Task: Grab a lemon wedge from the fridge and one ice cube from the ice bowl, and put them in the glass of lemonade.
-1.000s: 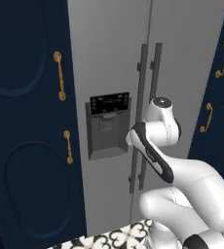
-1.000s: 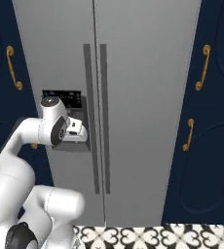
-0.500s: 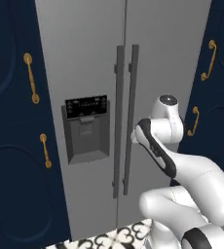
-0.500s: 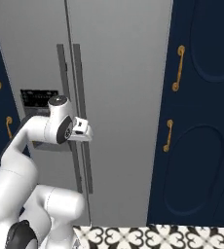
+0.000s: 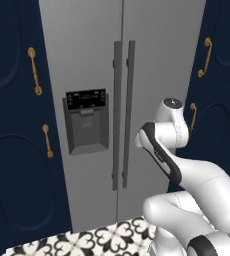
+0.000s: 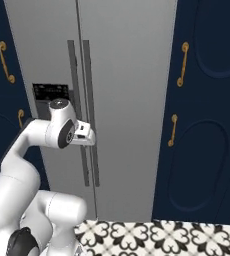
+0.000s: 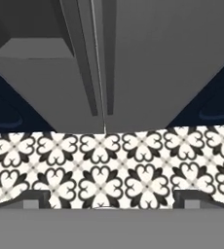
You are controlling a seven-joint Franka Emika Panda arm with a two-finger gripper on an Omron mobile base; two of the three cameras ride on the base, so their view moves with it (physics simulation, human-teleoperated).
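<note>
The base has slid sideways, centring the fridge and its closed doors ahead, while the gripper hangs released and empty, so the handle reach comes next.

The arm is folded, its end effector pointing downward, fingers spread wide.

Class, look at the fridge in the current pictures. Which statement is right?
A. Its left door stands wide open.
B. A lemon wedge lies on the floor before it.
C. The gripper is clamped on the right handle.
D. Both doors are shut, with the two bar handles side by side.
D: the fridge shows both doors flush and closed, its two vertical bar handles standing side by side at the centre seam.
</note>
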